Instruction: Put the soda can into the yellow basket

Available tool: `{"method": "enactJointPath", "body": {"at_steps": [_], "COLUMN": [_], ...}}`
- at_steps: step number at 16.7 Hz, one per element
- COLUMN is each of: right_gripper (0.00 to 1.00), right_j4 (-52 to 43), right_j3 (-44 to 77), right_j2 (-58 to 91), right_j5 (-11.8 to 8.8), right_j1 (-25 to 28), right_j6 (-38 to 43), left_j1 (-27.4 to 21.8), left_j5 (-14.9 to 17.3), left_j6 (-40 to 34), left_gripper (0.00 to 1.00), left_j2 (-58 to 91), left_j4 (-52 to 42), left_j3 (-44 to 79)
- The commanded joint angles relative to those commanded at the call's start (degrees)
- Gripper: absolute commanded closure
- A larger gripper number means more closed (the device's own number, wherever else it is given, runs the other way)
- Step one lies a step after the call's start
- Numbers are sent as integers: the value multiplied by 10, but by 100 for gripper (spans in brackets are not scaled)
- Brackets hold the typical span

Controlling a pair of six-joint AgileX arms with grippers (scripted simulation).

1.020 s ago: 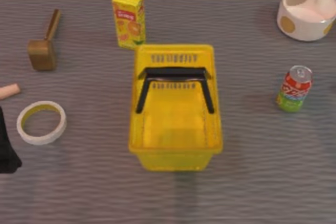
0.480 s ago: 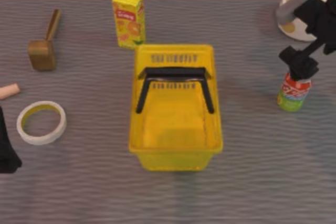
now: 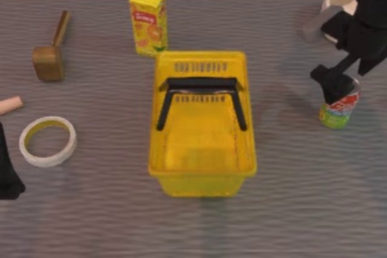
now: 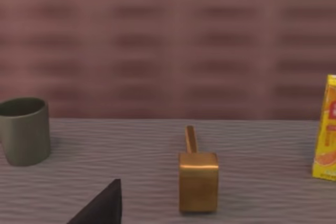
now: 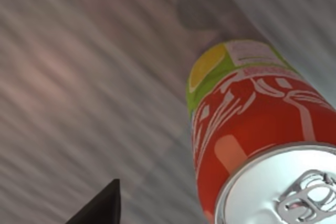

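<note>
Top: right gripper (image 3: 334, 84) sits over the soda can (image 3: 336, 112), upright on the table's right side, well apart from the yellow basket (image 3: 202, 170) at centre. Finger spread: cannot tell. Left arm parked at left edge.
Right wrist: soda can (image 5: 252, 129) close below, 1 fingertip (image 5: 100, 205) visible.

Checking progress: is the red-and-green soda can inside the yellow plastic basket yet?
No. The red-and-green soda can stands on the table, right of the yellow plastic basket.

Matte black AgileX arms

The right arm (image 3: 363, 16) was blocky black with a grey cylindrical segment; the left arm (image 3: 7, 170) showed only a black angular edge.
</note>
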Motion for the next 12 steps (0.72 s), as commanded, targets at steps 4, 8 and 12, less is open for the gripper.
{"method": "enactJointPath", "body": {"at_steps": [4, 8, 12], "right_gripper": [0, 0, 0], "right_j4": [11, 72, 98], "right_j3": [-9, -54, -73], "right_j2": [2, 18, 26], "right_j5": [0, 0, 0], "right_j1": [-2, 0, 1], "right_j6": [-1, 0, 1], "left_j1": [0, 0, 0], "left_j5": [0, 0, 0], "left_j6": [0, 0, 0], "left_gripper": [0, 0, 0], "left_j2": [0, 0, 0], "left_j4": [0, 0, 0], "left_j3": [0, 0, 0]}}
